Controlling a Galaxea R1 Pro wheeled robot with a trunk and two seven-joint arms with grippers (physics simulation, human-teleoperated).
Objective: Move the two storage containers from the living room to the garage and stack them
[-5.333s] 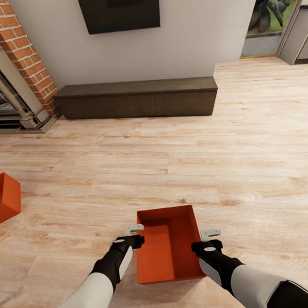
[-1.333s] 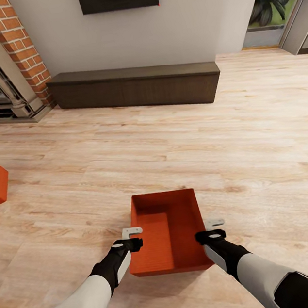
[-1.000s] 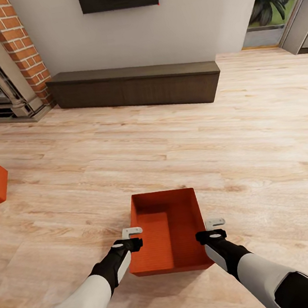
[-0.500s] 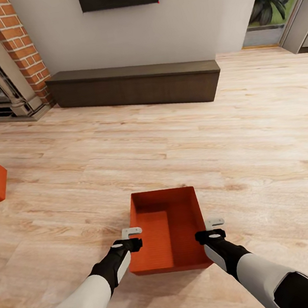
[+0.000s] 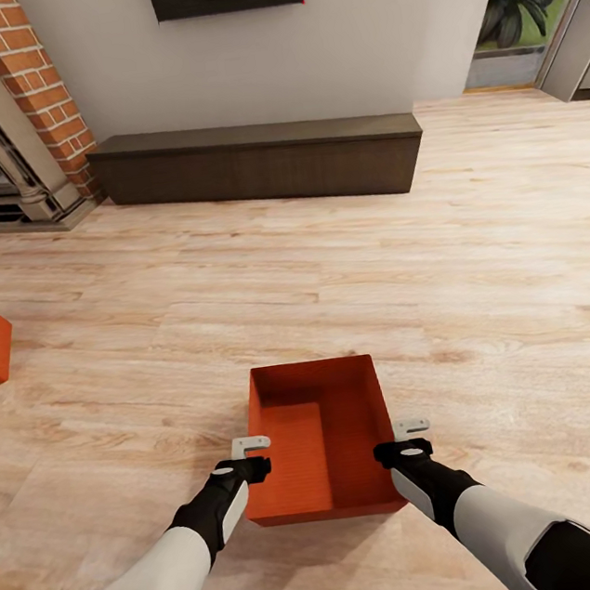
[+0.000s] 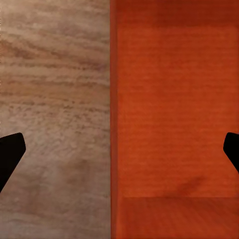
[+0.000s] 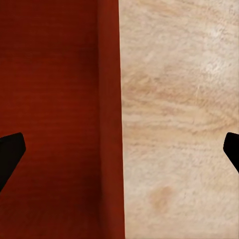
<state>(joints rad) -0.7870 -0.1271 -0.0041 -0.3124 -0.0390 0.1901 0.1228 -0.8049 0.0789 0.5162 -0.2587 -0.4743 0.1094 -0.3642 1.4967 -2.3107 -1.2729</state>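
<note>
- On the wood plank floor (image 5: pixel 475 241), a storage container (image 5: pixel 320 441) sits between both arms.
- Left gripper (image 5: pixel 251 447) and right gripper (image 5: pixel 410 429) are released, each straddling a side wall.

head view: high, facing forward and down over light wood plank floor (image 5: pixel 482 287). both wrist views: close, straight down, each straddling one side wall of the orange-red open-top rectangular bin (image 5: pixel 320 437) (image 6: pixel 174 119) (image 7: pixel 55 119), shared with the head view.
</note>
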